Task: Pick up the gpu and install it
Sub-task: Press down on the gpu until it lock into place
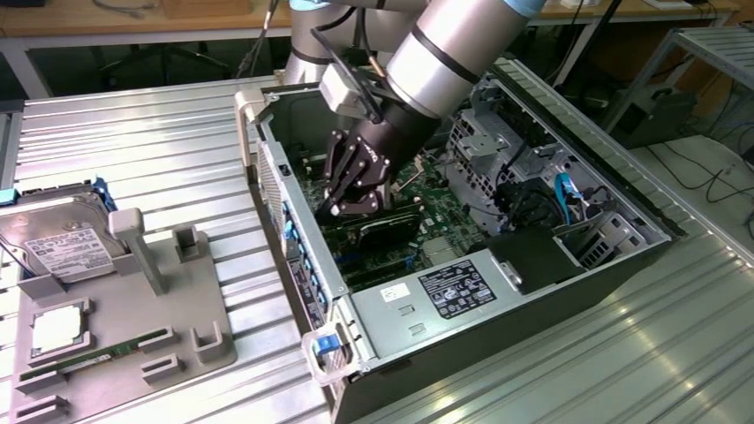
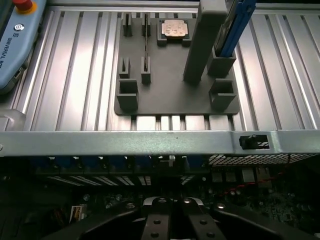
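The gpu [image 1: 387, 230] stands on edge inside the open computer case [image 1: 309, 291], down on the green motherboard; its dark fan side and a strip of green card show. My gripper [image 1: 353, 208] reaches into the case directly above the gpu's upper edge. The black fingers [image 2: 156, 222] are shut together, with nothing visible between them. I cannot tell whether the tips touch the card. In the wrist view the gripper [image 2: 172, 220] hangs over the dark interior, just inside the case's metal rim [image 2: 150, 142].
Beside the case a grey fixture plate [image 1: 141, 327] holds a silver hard drive [image 1: 65, 247], a square processor chip [image 1: 56, 329] and a narrow memory stick [image 1: 88, 360]. A power supply [image 1: 454, 287] and drive cages [image 1: 495, 141] crowd the case. A teach pendant [image 2: 15, 45] lies on the ribbed table.
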Action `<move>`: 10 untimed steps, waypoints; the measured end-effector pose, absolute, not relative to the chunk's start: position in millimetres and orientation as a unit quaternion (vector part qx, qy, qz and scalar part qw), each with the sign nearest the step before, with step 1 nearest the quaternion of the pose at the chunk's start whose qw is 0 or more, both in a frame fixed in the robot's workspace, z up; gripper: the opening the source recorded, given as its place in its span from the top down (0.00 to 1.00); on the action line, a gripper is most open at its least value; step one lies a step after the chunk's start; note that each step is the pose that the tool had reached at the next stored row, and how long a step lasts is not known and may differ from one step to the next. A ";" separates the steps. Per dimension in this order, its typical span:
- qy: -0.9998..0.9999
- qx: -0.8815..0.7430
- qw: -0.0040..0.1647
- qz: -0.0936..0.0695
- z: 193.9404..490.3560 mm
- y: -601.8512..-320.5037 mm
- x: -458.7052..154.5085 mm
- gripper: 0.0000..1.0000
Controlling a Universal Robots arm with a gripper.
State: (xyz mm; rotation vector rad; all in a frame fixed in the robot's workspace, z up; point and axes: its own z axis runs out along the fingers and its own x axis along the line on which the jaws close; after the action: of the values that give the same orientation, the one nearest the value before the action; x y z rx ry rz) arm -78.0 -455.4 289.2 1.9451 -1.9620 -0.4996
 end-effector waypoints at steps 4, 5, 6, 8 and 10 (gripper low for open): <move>-0.688 0.682 0.169 -0.178 295.5 -453.3 -76.6 0.89; -0.688 0.682 0.171 -0.180 295.4 -453.3 -76.7 0.89; -0.687 0.681 0.173 -0.183 295.0 -453.3 -76.6 0.89; -0.686 0.679 0.180 -0.189 294.3 -452.8 -76.1 0.89; -0.684 0.678 0.186 -0.195 291.3 -452.6 -75.4 0.89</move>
State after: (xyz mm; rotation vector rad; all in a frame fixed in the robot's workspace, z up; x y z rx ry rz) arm -75.4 -452.6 291.3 1.9095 -1.9268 -0.5489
